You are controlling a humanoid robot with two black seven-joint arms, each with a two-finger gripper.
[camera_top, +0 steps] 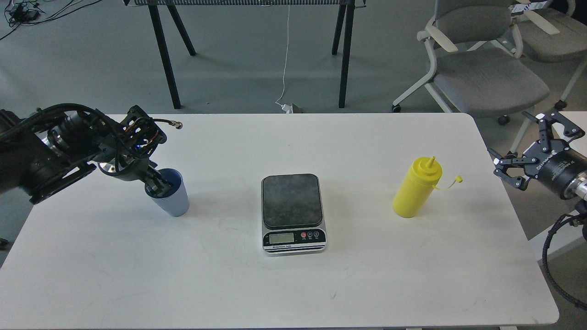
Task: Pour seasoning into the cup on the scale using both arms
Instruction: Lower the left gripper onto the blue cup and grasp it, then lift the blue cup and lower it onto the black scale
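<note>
Head view: left pincer (158,182) grips the rim of the light blue plastic cup (172,198), one finger inside. Right pincer (520,144) is spread wide, empty, with the yellow plastic squeeze bottle (415,190) well left of it.

Blue cup (173,200), grey scale (292,211), yellow seasoning bottle (416,188) stand apart.

Both arms are black. The left arm (50,151) is thick and blocky, wrapped in loose black cable loops, with a silver ring at one joint, exposed coloured wiring near its end effector (158,182) and a thin rod tipped in silver. The right arm (562,172) has a round black wrist printed with pale lettering, a silver ring, a black cable and an angular, skeletal black end effector (523,146).
</note>
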